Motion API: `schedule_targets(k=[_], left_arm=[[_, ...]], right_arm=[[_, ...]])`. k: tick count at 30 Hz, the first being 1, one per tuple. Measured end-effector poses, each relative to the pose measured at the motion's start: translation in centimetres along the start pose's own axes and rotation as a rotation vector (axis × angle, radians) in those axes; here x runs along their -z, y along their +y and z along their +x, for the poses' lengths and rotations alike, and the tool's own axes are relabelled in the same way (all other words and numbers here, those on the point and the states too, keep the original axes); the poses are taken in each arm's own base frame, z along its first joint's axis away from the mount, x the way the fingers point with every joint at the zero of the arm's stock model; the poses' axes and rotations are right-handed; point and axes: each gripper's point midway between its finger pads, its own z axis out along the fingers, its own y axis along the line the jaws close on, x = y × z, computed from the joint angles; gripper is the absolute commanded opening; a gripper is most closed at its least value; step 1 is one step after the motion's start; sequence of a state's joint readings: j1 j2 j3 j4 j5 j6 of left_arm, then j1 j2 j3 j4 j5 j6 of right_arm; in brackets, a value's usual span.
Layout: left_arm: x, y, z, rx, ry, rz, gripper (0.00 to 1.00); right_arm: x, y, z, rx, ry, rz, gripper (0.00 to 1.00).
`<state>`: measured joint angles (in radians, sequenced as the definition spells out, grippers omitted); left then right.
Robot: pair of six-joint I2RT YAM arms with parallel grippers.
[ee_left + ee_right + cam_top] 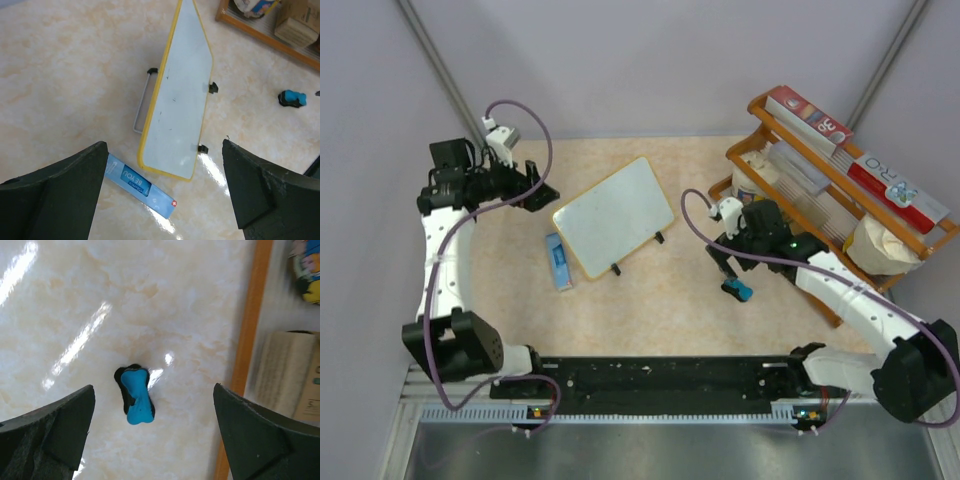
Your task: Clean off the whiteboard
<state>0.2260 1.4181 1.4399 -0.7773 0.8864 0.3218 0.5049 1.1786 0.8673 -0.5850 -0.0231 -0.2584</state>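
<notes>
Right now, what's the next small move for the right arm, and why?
Probably lower the right gripper straight down and close on the eraser. The jaws stand open with the eraser lying between them, a little nearer the left finger and not yet gripped. The whiteboard shows a few faint marks in the left wrist view, so wiping has to wait until the eraser is in hand.

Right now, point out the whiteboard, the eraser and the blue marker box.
whiteboard (613, 215), top external view, middle of its white face.
eraser (137, 396), right wrist view, its blue top.
blue marker box (139, 184), left wrist view, middle of its printed face.
</notes>
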Motion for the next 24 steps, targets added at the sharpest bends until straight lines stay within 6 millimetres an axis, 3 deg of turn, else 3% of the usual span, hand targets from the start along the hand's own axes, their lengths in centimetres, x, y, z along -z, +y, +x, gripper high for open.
schedule_targets(k=[4, 10, 15, 21, 24], left_arm=[[2.6, -1.5, -1.8, -0.052, -0.114, -0.117, 0.99], [4.8, -1.7, -1.4, -0.051, -0.184, -0.271, 0.99], [6.2, -1.5, -1.7, -0.049, -0.22, -0.36, 0.99], [7.1, -2.0, -1.7, -0.051, -0.251, -0.393, 0.99], [7.0, -1.8, -1.3, -0.037, -0.247, -0.399, 0.99]], right_arm=[[2.6, -1.9, -3.0, -0.019, -0.109, 0.096, 0.99], [6.8, -5.3, -6.5, -0.066, -0.23, 0.264, 0.99], [12.4, -9.3, -9.5, -0.14, -0.365, 0.41, 0.99], [18.9, -12.0, -11.9, -0.218, -0.524, 0.524, 0.99], [20.6, -12.2, -12.0, -0.25, -0.575, 0.546, 0.99]])
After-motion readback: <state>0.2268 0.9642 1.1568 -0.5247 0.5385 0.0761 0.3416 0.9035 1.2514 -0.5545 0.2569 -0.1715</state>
